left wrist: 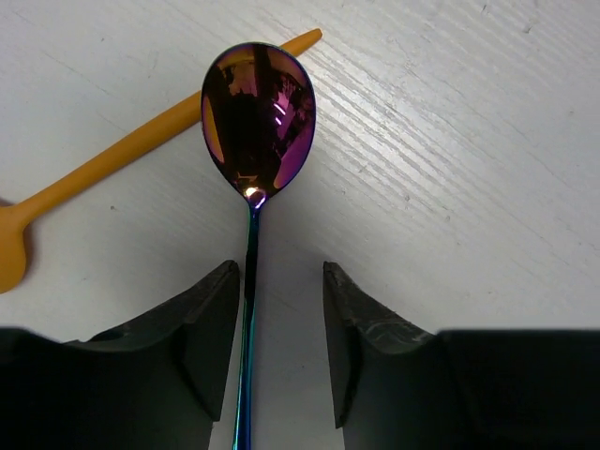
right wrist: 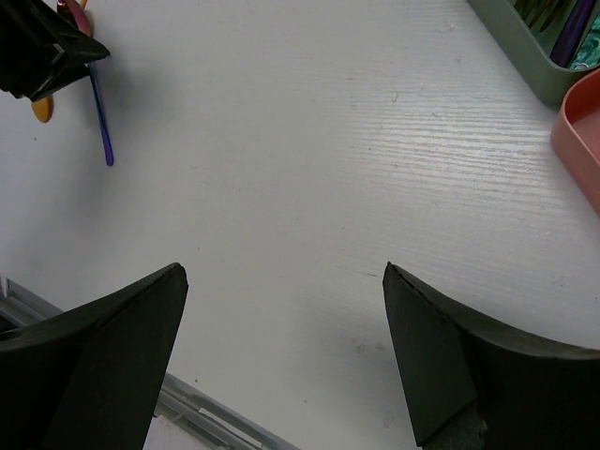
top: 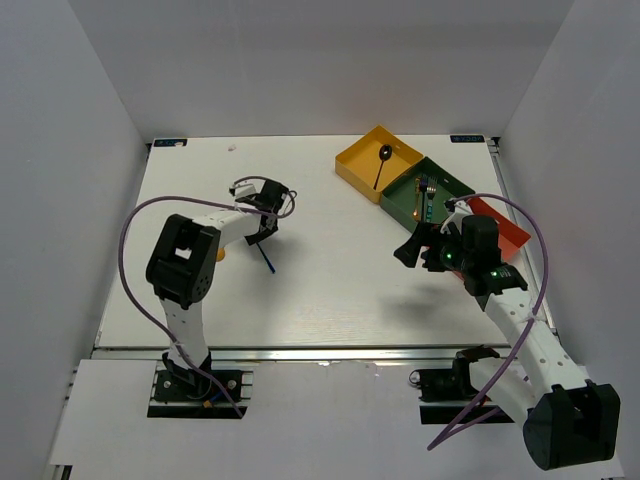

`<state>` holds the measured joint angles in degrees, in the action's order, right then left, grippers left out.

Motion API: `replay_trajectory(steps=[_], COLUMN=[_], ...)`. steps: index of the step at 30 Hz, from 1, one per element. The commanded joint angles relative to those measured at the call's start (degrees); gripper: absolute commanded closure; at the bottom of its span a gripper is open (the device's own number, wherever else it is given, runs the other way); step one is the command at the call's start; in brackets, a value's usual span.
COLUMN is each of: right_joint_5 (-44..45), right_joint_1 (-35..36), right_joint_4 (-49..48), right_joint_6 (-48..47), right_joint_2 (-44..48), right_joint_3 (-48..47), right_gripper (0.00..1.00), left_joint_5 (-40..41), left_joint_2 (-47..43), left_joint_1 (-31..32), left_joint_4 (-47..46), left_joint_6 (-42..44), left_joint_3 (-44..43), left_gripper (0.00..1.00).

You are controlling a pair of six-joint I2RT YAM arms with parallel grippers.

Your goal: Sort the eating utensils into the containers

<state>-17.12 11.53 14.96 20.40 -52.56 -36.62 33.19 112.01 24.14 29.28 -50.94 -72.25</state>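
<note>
Black fingers of our left hand (left wrist: 278,291) fill the bottom of the left wrist view. They stand half spread astride the thin stem of an iridescent spoon (left wrist: 258,117) that lies flat on the desk (top: 330,280). The stem runs along the inner edge of the finger on the picture's left, with a clear gap to the other finger, so nothing is pinched yet.

To grip well, we judge the stem should sit midway between the pads. The tips should go right down to the desk, since so thin a stem could slip out from under them.

An orange spoon (left wrist: 141,141) lies slantwise behind the purple bowl. We cannot tell whether the bowl rests on its handle or only overlaps it in this view. We would lift straight up so as not to drag it along.

At the upper right of the top view, the yellow tray (top: 355,178) holds a dark spoon (top: 383,165), so we take it as this spoon's likely home. The dark green tray (top: 452,180) beside it holds forks (top: 425,198). The red-orange tray (top: 512,236) is partly hidden by the right arm.

Our right hand (right wrist: 283,281) hovers wide spread and empty over bare desk, just in front of the trays. It could crowd the way there.
</note>
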Motion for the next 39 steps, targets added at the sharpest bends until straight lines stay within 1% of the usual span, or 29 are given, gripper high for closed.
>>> replay_trajectory(steps=[1,4,5,7,8,11,12,13,18,21,25,28,32,34,39], right_joint_5=[-1.1,-1.2,-1.2,-1.2,-1.2,-1.4,-1.5,-1.6,-3.3,-5.3,-11.7,-13.5,-15.0,-15.6,-16.9], right_joint_1=[0.4,0.5,0.6,0.7,0.8,0.9,0.9,0.8,0.9,1.0,0.9,0.9,0.9,1.0,1.3], right_joint_4=[-1.2,-1.2,-1.1,-0.9,-0.7,-0.7,-0.8,-0.9,-2.0,-3.7,-7.5,-9.8,-13.0,-14.3,-21.6], right_joint_6=[-0.3,0.0,0.1,0.2,0.3,0.6,1.0,1.2,2.3,3.0,4.6,6.0,7.8,8.4,11.6], right_joint_2=[0.3,0.6,0.6,1.0,1.1,1.8,2.0,2.2,2.6,2.6,2.2,1.8,0.7,-0.1,-3.2], right_joint_3=[-0.2,-0.8,-1.0,-1.3,-1.4,-1.6,-1.5,-1.6,-1.3,-1.0,0.8,1.7,3.1,3.7,6.5], right_gripper=[0.11,0.11,0.11,0.11,0.11,0.11,0.11,0.11,0.11,0.11,0.11,0.11,0.11,0.11,0.11], left_joint_5=[-4.7,-6.2,-6.9,-7.6,-8.6,-9.9,-10.8,-11.0,-13.6,-14.2,-13.0,-11.8,-10.5,-10.2,-10.5], left_joint_2=[-1.9,-3.1,-3.3,-3.5,-3.7,-4.1,-4.2,-4.3,-5.0,-5.1,-7.3,-11.5,-19.5,-21.8,-26.2], left_joint_1=[-0.6,-0.6,-0.6,-0.6,-0.6,-0.5,-0.5,-0.5,0.0,1.0,2.7,3.5,5.6,6.7,7.8], left_joint_4=[-2.3,-5.0,-6.2,-7.0,-7.8,-9.8,-10.0,-10.3,-12.6,-12.2,-11.3,-10.5,-9.7,-9.2,-9.0], left_joint_6=[0.1,-0.3,-0.4,-0.5,-0.5,-1.1,-1.1,-1.2,1.1,2.4,3.3,3.5,4.5,5.0,6.0], left_joint_3=[5.0,9.1,10.0,11.5,13.1,15.7,17.3,18.1,21.2,21.2,20.9,20.7,20.0,19.6,18.7], left_gripper=[0.50,0.51,0.53,0.59,0.67,0.77,0.86,0.90,1.00,1.00,1.00,1.00,1.00,1.00,1.00])
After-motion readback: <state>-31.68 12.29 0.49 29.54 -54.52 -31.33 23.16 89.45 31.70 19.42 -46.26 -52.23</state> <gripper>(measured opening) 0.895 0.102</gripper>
